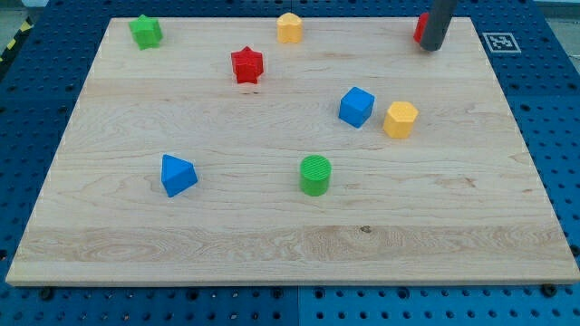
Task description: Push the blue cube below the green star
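The blue cube [356, 106] sits right of the board's centre, close beside a yellow hexagonal block [400, 119] on its right. The green star [144, 32] lies at the view's top left corner of the board. My tip [432, 47] is at the view's top right, far from the blue cube and up to its right. A red block [420, 28] is partly hidden behind the rod, touching or nearly touching it.
A red star [246, 65] lies between the green star and the blue cube. A yellow block [289, 28] is at the top centre. A blue triangular block [178, 175] is at lower left. A green cylinder [315, 175] stands below the blue cube.
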{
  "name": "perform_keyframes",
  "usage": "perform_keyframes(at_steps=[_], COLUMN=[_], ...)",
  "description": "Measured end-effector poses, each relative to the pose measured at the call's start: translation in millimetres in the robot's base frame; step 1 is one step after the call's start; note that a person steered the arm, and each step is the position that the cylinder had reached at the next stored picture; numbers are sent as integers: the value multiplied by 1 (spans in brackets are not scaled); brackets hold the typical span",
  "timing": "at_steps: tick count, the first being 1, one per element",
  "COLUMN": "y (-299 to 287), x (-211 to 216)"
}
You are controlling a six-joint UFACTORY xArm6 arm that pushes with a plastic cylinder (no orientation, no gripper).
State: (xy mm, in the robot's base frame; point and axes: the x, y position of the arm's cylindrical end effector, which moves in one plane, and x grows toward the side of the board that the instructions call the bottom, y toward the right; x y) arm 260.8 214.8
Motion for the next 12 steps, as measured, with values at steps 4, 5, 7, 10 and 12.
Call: perform_keyframes(at_steps=[4, 5, 7, 10, 12], y=[-108, -108, -111, -137, -200], x=[54, 80, 145, 165, 166])
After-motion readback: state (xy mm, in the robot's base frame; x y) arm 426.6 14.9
